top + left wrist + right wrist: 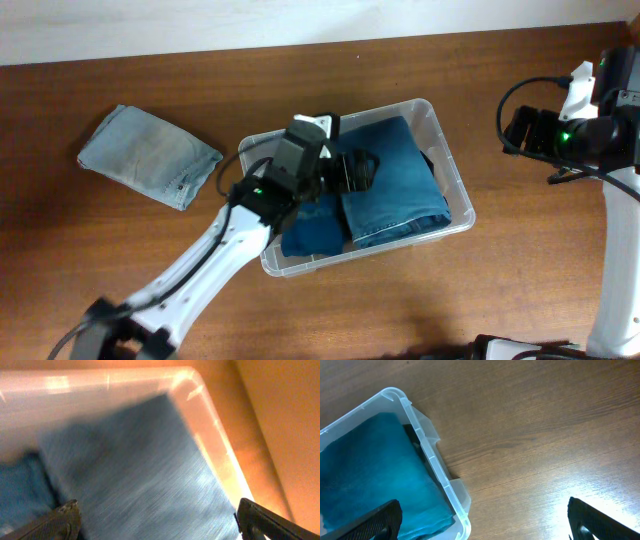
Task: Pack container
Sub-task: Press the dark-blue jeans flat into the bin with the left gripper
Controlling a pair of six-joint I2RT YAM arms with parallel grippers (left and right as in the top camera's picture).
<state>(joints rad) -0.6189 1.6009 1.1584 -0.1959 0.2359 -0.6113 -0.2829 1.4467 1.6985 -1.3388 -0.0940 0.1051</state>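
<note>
The clear plastic container [452,190] sits at the table's middle. It holds folded blue jeans [395,180] and a darker blue garment [312,228]. My left gripper [355,170] hangs over the container's left half, open and empty. In the left wrist view its fingers [157,520] spread wide just above the jeans [140,470], with the container rim [210,415] to the right. My right gripper [517,130] is open and empty above bare table, right of the container. In the right wrist view its fingers [485,522] straddle the container's side wall and bare table.
A folded light-blue denim garment [148,155] lies on the wooden table at the far left, apart from the container. The darker garment [20,495] shows at the left wrist view's left edge. The right arm's base and cables [600,120] stand at the right edge.
</note>
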